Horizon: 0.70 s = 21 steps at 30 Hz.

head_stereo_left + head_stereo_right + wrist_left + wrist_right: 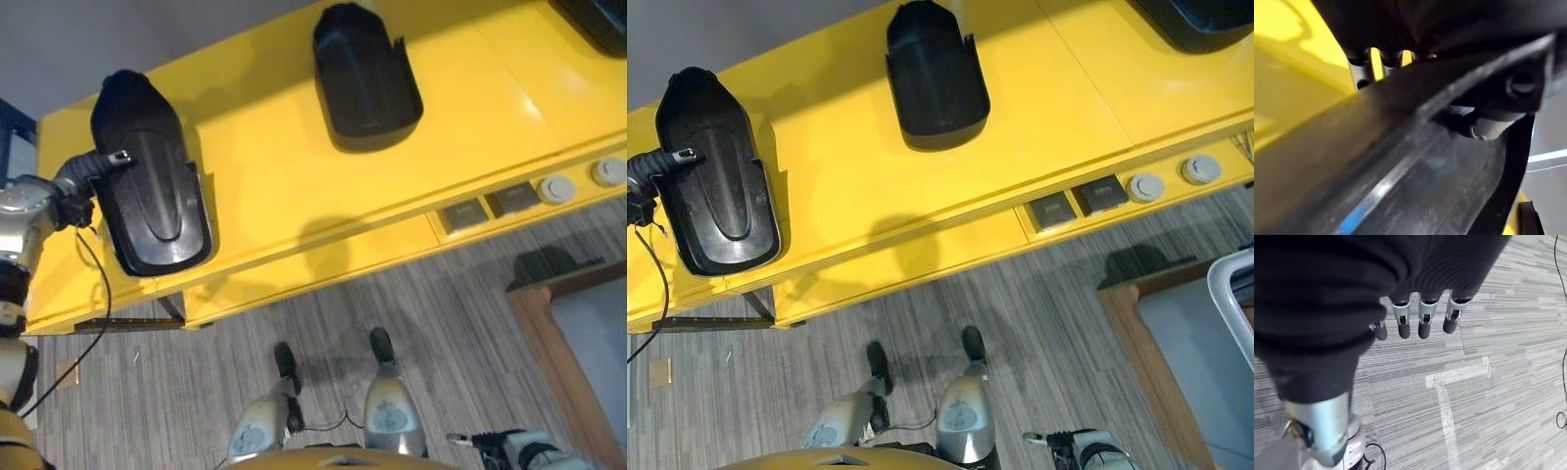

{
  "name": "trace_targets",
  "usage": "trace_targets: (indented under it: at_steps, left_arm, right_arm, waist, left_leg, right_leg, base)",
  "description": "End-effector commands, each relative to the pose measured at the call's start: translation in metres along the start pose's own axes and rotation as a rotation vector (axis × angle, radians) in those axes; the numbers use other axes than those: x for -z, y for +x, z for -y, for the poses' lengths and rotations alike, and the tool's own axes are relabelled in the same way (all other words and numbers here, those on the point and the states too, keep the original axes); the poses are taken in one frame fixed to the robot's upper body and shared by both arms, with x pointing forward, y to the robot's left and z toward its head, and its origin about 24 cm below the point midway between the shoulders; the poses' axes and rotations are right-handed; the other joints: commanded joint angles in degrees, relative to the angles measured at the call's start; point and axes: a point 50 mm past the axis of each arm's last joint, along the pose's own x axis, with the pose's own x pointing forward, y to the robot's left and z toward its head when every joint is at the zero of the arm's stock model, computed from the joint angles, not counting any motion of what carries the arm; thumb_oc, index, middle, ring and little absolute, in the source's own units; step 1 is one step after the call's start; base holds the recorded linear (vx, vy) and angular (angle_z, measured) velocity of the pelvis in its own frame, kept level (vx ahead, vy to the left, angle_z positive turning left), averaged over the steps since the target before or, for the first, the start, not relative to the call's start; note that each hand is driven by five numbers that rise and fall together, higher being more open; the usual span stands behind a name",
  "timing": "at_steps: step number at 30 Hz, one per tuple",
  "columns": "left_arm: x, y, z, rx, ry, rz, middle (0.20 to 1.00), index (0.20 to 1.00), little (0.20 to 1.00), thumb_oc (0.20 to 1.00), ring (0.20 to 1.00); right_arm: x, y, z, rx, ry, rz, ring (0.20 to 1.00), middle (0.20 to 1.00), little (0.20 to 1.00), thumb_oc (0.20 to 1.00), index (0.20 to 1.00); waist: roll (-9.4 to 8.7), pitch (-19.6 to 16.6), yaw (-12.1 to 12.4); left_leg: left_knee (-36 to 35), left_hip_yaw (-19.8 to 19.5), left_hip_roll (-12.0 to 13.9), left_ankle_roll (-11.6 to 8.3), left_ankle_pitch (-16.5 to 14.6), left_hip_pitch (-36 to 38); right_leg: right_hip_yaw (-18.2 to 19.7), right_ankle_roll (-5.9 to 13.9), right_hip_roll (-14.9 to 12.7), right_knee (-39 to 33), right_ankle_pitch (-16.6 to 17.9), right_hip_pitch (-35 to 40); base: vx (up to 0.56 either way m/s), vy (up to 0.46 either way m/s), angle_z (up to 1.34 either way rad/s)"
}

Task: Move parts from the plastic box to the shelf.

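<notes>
Left eye view: our left hand [98, 166] grips a black part [152, 211] on the yellow shelf [294, 166]; our right hand [1420, 318] hangs relaxed, holding nothing

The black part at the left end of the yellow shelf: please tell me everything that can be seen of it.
The black part is a long, glossy moulded shell, plastic by its look, rounded at the far end and wider at the near end, with a raised rim and a shallow groove along its middle. It lies flat on the yellow shelf, its near end close to the shelf's front edge. The left hand grips its left rim; the fingers are hidden behind the rim. A second, similar part lies apart from it.
</notes>
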Motion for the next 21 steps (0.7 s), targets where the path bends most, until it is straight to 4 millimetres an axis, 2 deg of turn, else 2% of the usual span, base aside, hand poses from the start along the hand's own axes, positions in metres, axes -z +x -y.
trace_targets:
  at_steps: [1, 10, 11, 12, 16, 18, 21]
  left_arm:
    - [-0.017, -0.005, -0.022, -0.13, 0.07, 0.025, 0.2, 0.2, 0.2, 0.2, 0.2]
    - [-0.033, 0.0, -0.031, -0.297, 0.057, 0.058, 0.206, 0.206, 0.206, 0.206, 0.206]
    - [-0.036, 0.001, -0.033, -0.331, 0.043, 0.065, 0.715, 0.715, 0.715, 0.715, 0.715]
    - [-0.036, 0.001, -0.033, -0.335, 0.043, 0.065, 1.0, 1.0, 1.0, 1.0, 1.0]
    - [-0.047, 0.003, -0.033, -0.38, 0.05, 0.087, 1.0, 1.0, 1.0, 1.0, 1.0]
    - [-0.056, 0.002, -0.035, -0.414, 0.177, 0.11, 1.0, 1.0, 1.0, 1.0, 1.0]
    - [-0.068, -0.001, -0.037, -0.47, 0.254, 0.144, 1.0, 1.0, 1.0, 1.0, 1.0]
  right_arm:
    - [0.014, 0.001, -0.001, -0.023, -0.007, -0.042, 1.0, 1.0, 1.0, 1.0, 1.0]
    - [-0.008, 0.0, -0.011, -0.052, 0.009, 0.068, 1.0, 1.0, 1.0, 1.0, 1.0]
    - [-0.013, 0.0, -0.015, -0.056, 0.013, 0.088, 1.0, 1.0, 1.0, 1.0, 1.0]
    - [-0.014, 0.0, -0.015, -0.056, 0.013, 0.09, 1.0, 1.0, 1.0, 1.0, 1.0]
    - [-0.024, -0.001, -0.023, -0.061, 0.0, 0.124, 1.0, 1.0, 1.0, 1.0, 1.0]
    - [-0.027, -0.001, -0.026, -0.064, -0.005, 0.134, 1.0, 1.0, 1.0, 1.0, 1.0]
    - [-0.028, -0.001, -0.026, -0.067, -0.004, 0.135, 1.0, 1.0, 1.0, 1.0, 1.0]
  waist:
    - [-2.72, 0.66, -0.8]
    - [-4.16, 4.02, -1.75]
    - [-4.51, 4.63, -1.89]
    - [-4.54, 4.67, -1.89]
    - [-5.03, 5.33, -2.1]
    - [-5.17, 5.23, -2.08]
    - [-5.15, 4.9, -1.99]
  left_leg:
    - [-0.01, 3.01, -2.91, 2.1, -7.19, 1.49]
    - [-0.01, 3.52, -1.92, 1.64, -6.37, -1.22]
    - [-0.01, 3.37, -1.73, 1.53, -6.19, -1.84]
    - [-0.01, 3.35, -1.72, 1.52, -6.17, -1.92]
    - [-0.01, 3.01, -1.45, 1.25, -5.81, -2.8]
    - [-0.01, 3.1, -1.3, 1.16, -5.8, -2.7]
    - [-0.01, 3.32, -1.23, 1.07, -6.08, -1.99]
  right_leg:
    - [1.04, -3.24, 3.13, 1.94, -5.48, -2.33]
    - [2.22, -3.39, 3.65, 2.13, -4.63, -5.47]
    - [2.38, -3.41, 3.78, 2.18, -4.46, -6.16]
    - [2.38, -3.42, 3.79, 2.18, -4.45, -6.23]
    - [2.39, -3.58, 4.22, 2.2, -4.3, -7.05]
    - [2.2, -3.53, 4.29, 2.13, -4.24, -6.94]
    - [1.81, -3.43, 4.19, 1.94, -4.48, -6.08]
  base:
    - [-0.04, -0.024, -0.05]
    - [-0.04, -0.023, -0.05]
    - [-0.07, -0.043, -0.06]
    - [-0.07, -0.044, -0.04]
    - [-0.06, -0.028, 0.0]
    - [-0.06, -0.027, -0.01]
    - [-0.01, -0.007, 0.0]
